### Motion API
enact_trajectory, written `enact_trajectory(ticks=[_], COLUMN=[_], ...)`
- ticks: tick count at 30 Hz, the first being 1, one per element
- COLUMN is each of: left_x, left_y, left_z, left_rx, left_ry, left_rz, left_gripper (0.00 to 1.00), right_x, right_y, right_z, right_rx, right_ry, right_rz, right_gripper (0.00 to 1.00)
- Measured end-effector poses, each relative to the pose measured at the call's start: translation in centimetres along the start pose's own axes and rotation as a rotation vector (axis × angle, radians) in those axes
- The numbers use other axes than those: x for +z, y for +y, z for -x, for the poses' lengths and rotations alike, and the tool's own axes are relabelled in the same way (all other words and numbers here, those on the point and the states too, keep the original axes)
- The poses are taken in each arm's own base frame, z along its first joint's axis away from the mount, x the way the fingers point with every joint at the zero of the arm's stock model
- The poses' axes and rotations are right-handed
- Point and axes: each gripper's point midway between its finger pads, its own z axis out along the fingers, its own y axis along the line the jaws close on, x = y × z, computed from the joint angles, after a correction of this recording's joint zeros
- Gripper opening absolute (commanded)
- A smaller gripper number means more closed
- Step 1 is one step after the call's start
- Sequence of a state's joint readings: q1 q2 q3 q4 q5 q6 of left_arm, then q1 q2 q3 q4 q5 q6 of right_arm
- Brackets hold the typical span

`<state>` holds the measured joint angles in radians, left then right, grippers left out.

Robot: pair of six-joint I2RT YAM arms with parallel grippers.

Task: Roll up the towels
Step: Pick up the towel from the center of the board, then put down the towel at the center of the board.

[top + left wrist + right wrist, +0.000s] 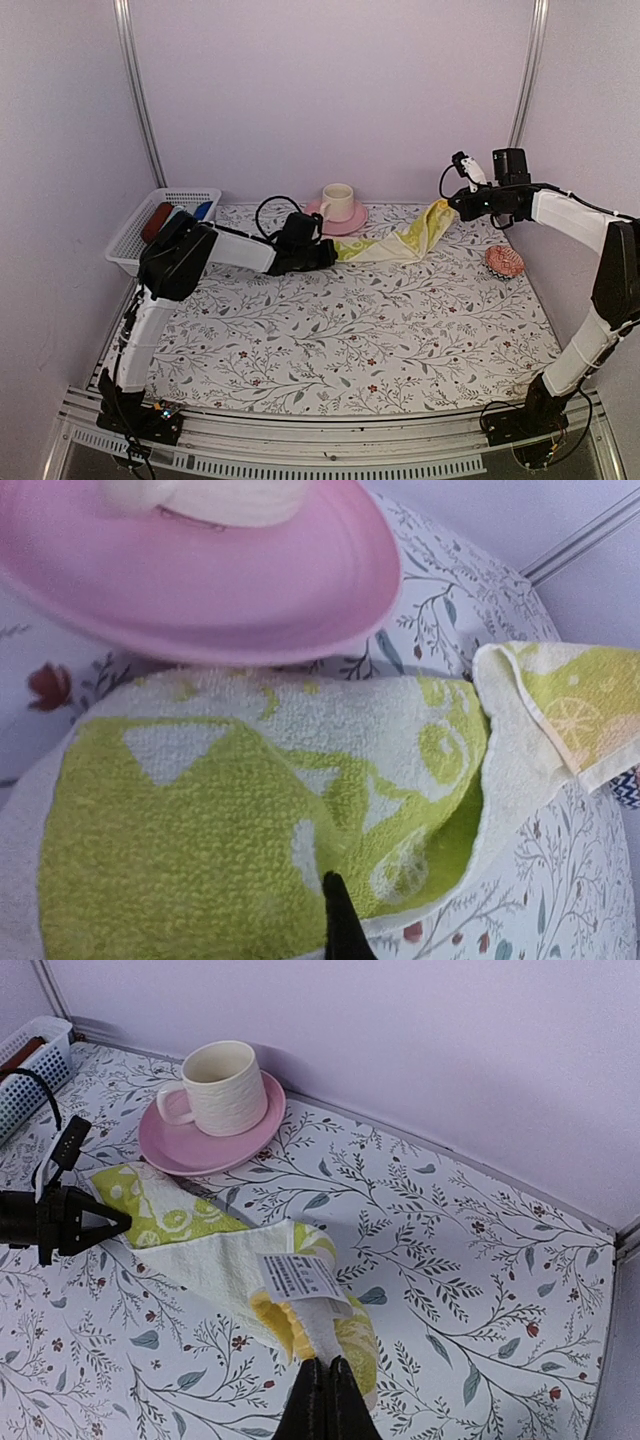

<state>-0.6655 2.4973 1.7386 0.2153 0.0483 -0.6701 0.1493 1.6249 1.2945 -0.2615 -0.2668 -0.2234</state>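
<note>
One towel (400, 243), pale yellow with green prints, hangs stretched between my two grippers near the table's back edge. My left gripper (333, 254) is shut on its left end, low over the table beside the pink saucer. In the left wrist view the towel (250, 810) fills the middle and lower left of the frame, and a single black fingertip (340, 905) presses into it. My right gripper (327, 1368) is shut on the opposite corner, just below the white label (295, 1278), and holds that end raised off the table (452, 204).
A cream cup (337, 199) stands on a pink saucer (356, 221) just behind the towel. At the back left, a white basket (128, 243) holds a dark red roll (156, 221) and a blue roll (203, 210). A small reddish patterned object (504, 261) lies at the right.
</note>
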Motion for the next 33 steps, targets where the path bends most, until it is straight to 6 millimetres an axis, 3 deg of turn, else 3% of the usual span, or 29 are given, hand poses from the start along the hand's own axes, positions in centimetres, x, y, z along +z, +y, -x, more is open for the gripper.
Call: enact_trajectory(ticks=[2, 5, 8, 11, 14, 17, 19, 22, 29, 31, 33], left_x=[-2.5, -7.7, -13.9, -18.6, -21.9, -23.9, -24.6, -24.5, -19.2, -17.1, -15.0], left_y=[0.2, -0.4, -1.7, -3.7, -5.0, -4.6, -3.8, -2.7, -2.1, -0.7, 1.0], left_z=[-0.4, 0.0, 1.5, 2.1, 0.1, -2.6, -3.3, -2.0, 3.9, 4.7, 5.0], left_rx=[0.002, 0.02, 0.049, 0.079, 0.109, 0.139, 0.155, 0.177, 0.215, 0.213, 0.21], left_ry=[0.012, -0.008, -0.087, -0.162, -0.181, -0.158, -0.148, -0.178, -0.257, -0.254, -0.241], left_rz=[0.015, 0.03, 0.035, 0.024, 0.029, 0.06, 0.1, 0.174, 0.279, 0.315, 0.351], left_gripper=[0.0, 0.0, 0.0, 0.0, 0.0, 0.0, 0.0, 0.0, 0.01, 0.11, 0.35], right_x=[-0.1, -0.5, -1.6, -2.9, -4.0, -4.5, -4.4, -2.9, 2.2, 2.8, 3.3], right_y=[1.0, 2.6, 4.6, 6.6, 8.3, 9.2, 9.2, 8.5, 6.8, 6.0, 5.0], right_z=[0.1, 0.1, 0.2, 0.4, -0.1, -1.0, -1.9, -3.5, -9.5, -10.2, -10.1], right_rx=[-0.017, -0.042, -0.064, -0.073, -0.068, -0.046, -0.025, 0.018, 0.137, 0.146, 0.146], right_ry=[-0.005, -0.01, -0.018, -0.017, 0.003, 0.033, 0.063, 0.123, 0.322, 0.346, 0.353], right_rz=[0.055, 0.143, 0.254, 0.363, 0.437, 0.467, 0.461, 0.427, 0.351, 0.307, 0.255], right_gripper=[0.02, 0.02, 0.02, 0.02, 0.02, 0.02, 0.02, 0.02, 0.02, 0.02, 0.02])
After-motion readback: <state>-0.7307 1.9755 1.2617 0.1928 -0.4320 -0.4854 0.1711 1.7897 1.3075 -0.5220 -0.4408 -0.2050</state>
